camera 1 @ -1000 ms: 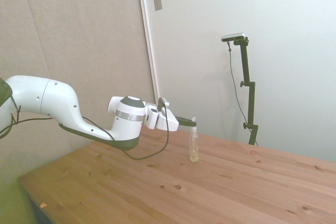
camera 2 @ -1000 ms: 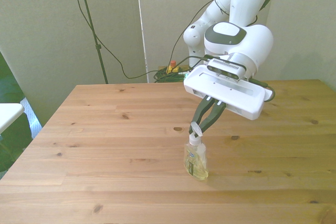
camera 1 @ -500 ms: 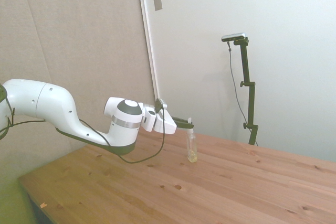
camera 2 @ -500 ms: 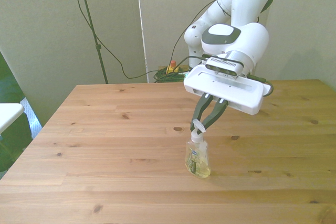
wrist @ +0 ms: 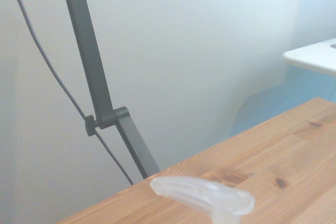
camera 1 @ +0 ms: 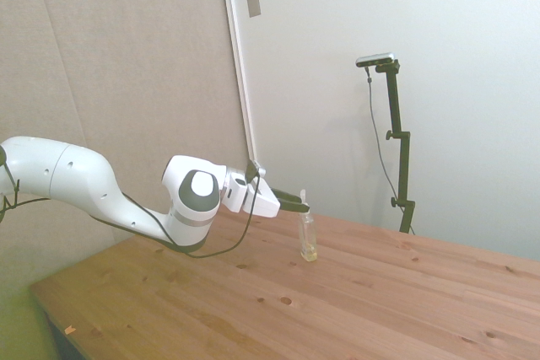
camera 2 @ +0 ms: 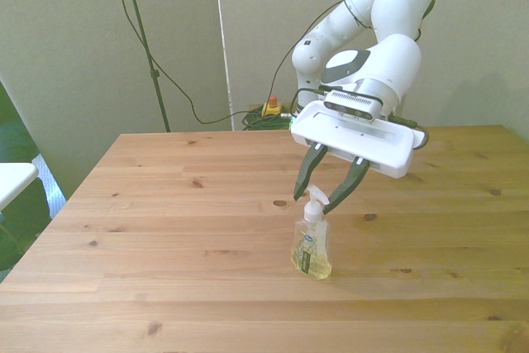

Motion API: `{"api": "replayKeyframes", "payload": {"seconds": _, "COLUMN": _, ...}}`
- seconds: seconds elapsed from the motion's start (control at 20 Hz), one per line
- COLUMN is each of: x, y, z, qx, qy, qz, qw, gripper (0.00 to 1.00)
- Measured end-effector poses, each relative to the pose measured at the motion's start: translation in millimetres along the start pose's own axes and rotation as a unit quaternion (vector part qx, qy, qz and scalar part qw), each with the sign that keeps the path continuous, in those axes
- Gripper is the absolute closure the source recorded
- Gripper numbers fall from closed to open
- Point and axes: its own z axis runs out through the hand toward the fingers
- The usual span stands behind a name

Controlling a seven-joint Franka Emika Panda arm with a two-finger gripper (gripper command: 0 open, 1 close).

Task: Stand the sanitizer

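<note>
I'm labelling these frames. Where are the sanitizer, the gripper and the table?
sanitizer (camera 2: 311,251): front view, on the bottle's labelled body.
gripper (camera 2: 327,193): front view, midway between the open jaws' tips.
table (camera 2: 165,204): front view, on bare wood.

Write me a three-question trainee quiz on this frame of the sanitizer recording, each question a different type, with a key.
1. True or false: the sanitizer lies on its side on the table.
2. Multiple choice: the gripper is A) shut on the pump top, B) open with its fingers either side of the pump top, C) raised far above the bottle.
3. Short answer: what colour is the liquid in the sanitizer?

Key
1. False; it stands upright on its base.
2. B.
3. Yellowish.
</note>
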Motion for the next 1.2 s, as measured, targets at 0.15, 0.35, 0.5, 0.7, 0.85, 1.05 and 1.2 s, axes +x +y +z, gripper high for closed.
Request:
{"api": "replayKeyframes", "payload": {"seconds": 0.15, "x": 3.4, "y": -3.2, "z": -5.6, "qx": 0.001, "qy": -0.008, "qz": -0.006, "qw": 0.9999, "gripper": 0.00}}
{"api": "replayKeyframes", "payload": {"seconds": 0.35, "x": 5.3, "y": -5.9, "z": -11.9, "qx": -0.010, "qy": -0.027, "qz": -0.018, "qw": 0.9994, "gripper": 0.00}}
{"api": "replayKeyframes", "payload": {"seconds": 0.5, "x": 8.9, "y": -10.1, "z": -20.1, "qx": -0.021, "qy": -0.051, "qz": -0.027, "qw": 0.9981, "gripper": 0.00}}
{"api": "replayKeyframes", "payload": {"seconds": 0.7, "x": 19.4, "y": -7.9, "z": -29.8, "qx": -0.047, "qy": -0.096, "qz": -0.040, "qw": 0.9934, "gripper": 0.00}}
{"api": "replayKeyframes", "payload": {"seconds": 0.85, "x": 22.1, "y": -2.0, "z": -36.4, "qx": -0.066, "qy": -0.145, "qz": -0.060, "qw": 0.9854, "gripper": 0.00}}
{"api": "replayKeyframes", "payload": {"seconds": 1.05, "x": 17.6, "y": 8.3, "z": -45.9, "qx": -0.086, "qy": -0.217, "qz": -0.097, "qw": 0.9674, "gripper": 0.00}}
{"api": "replayKeyframes", "payload": {"seconds": 1.2, "x": 7.8, "y": 9.9, "z": -55.2, "qx": -0.094, "qy": -0.268, "qz": -0.128, "qw": 0.9501, "gripper": 0.00}}
